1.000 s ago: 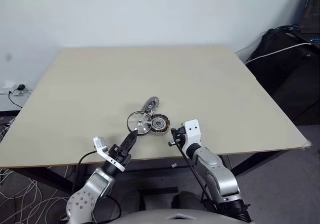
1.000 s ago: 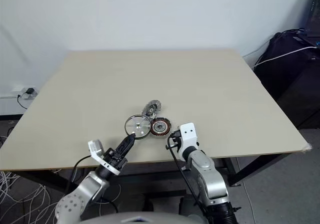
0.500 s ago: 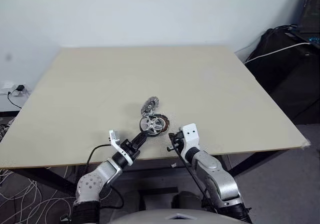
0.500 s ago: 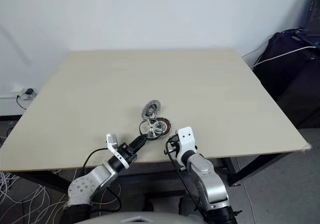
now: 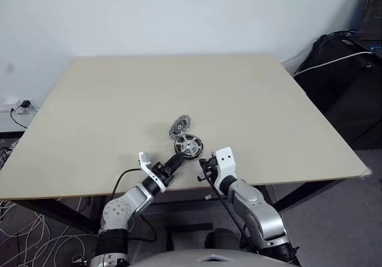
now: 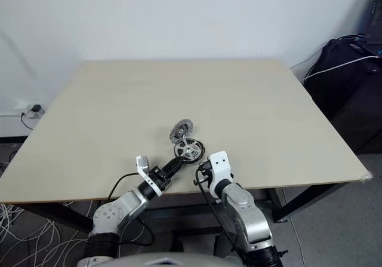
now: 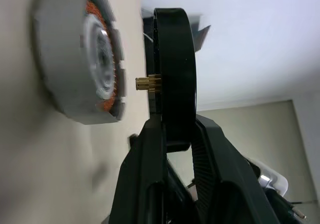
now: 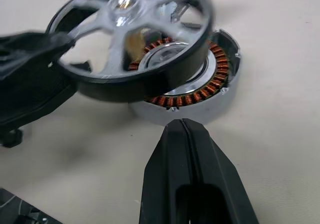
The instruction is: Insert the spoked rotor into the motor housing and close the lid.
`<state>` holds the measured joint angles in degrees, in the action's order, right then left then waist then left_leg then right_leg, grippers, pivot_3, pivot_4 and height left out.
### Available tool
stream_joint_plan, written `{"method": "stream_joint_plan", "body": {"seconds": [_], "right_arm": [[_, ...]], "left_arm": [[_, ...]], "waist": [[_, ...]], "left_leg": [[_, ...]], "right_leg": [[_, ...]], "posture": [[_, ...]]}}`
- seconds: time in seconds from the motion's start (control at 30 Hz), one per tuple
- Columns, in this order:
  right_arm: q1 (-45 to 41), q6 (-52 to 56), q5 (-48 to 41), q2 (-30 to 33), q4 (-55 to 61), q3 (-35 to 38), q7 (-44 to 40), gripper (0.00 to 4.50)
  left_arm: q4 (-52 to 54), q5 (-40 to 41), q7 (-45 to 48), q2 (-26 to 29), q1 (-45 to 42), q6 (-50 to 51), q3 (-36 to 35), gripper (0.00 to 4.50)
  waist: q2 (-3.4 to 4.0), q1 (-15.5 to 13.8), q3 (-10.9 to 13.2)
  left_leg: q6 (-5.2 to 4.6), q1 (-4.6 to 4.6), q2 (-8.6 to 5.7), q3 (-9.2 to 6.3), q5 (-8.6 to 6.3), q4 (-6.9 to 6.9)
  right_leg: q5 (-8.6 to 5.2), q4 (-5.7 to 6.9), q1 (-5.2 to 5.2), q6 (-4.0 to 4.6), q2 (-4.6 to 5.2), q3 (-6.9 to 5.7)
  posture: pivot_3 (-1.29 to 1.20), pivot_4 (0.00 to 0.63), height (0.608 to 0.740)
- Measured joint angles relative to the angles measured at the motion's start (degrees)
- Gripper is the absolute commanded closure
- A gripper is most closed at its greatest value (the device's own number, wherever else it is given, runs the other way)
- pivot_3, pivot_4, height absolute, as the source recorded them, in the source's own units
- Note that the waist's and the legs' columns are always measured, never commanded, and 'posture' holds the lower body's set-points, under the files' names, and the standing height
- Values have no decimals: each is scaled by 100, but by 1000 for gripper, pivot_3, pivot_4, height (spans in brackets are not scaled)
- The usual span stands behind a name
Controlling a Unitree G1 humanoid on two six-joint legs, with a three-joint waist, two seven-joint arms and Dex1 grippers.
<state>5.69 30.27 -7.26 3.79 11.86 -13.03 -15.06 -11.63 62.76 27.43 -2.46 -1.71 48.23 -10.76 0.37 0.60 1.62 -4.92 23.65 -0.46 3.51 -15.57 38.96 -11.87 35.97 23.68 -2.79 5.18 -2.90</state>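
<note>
Holding the spoked rotor (image 8: 132, 38) by its dark rim, the left gripper (image 7: 172, 134) hangs it just above the motor housing (image 8: 200, 91) on the table (image 5: 119, 94) for seating, while the right gripper (image 8: 184, 134), pinched shut and empty, waits beside; the lid (image 5: 179, 125) lies just behind.

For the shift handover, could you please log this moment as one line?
left gripper: grips spoked rotor | rotor: just above motor housing | right gripper: shut

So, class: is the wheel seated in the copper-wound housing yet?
Not yet. The wheel, clamped by the left gripper, hovers above the housing with a gap.
</note>
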Motion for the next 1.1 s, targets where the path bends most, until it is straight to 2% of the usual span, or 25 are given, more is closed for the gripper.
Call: {"method": "stream_joint_plan", "body": {"seconds": [0.5, 1.1], "right_arm": [[10, 2, -10, -1, 11, 1, 2, 4500], [27, 2, -8, -4, 13, 6, 16, 4500]], "left_arm": [[-422, -583, -155, -118, -370, -331, -127, 4112], [-715, -687, -163, -126, -678, -380, -108, 4112]], "waist": [[-2, -1, -1], [-3, -3, -2]], "left_leg": [[-2, 2, -1, 0, 0, 6], [-3, 2, -1, 0, -1, 10]], "right_leg": [[3, 0, -1, -3, 0, 0], [5, 2, -3, -6, 0, 1]], "posture": [[0, 0, 740], [0, 0, 740]]}}
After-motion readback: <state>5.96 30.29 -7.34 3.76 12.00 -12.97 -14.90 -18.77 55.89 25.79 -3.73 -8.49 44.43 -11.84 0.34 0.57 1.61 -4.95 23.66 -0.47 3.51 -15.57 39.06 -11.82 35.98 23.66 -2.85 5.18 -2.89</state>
